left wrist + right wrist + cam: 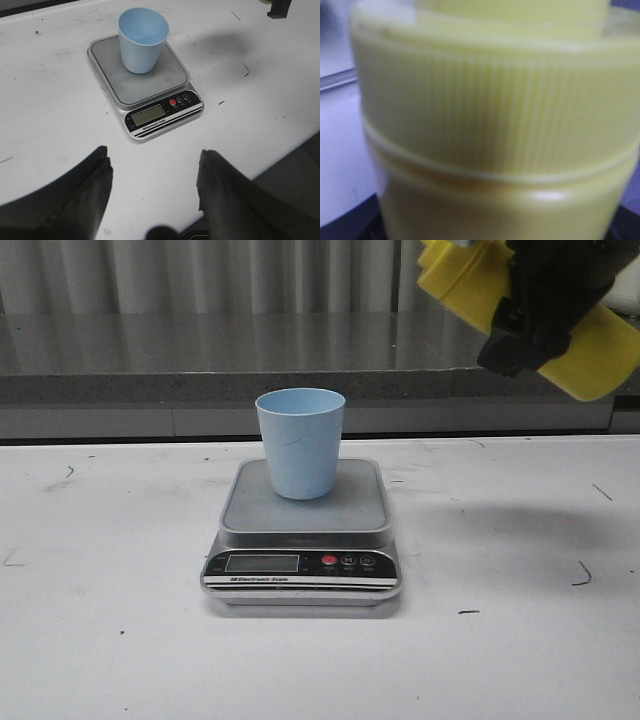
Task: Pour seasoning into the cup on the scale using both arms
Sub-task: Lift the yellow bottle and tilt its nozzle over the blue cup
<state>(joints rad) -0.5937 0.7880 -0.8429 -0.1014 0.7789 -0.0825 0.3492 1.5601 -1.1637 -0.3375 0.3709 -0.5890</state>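
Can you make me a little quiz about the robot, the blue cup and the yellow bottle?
1. True or false: the cup stands on the scale.
2. Which gripper holds the yellow bottle? A) left B) right
3. Fill in: the left gripper is open and holds ____.

Key: 1 true; 2 B, the right gripper; 3 nothing.

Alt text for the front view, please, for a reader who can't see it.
A pale blue cup stands upright on a digital kitchen scale in the middle of a white table. At upper right, the right gripper holds a tilted yellow seasoning bottle in the air, away from the cup.
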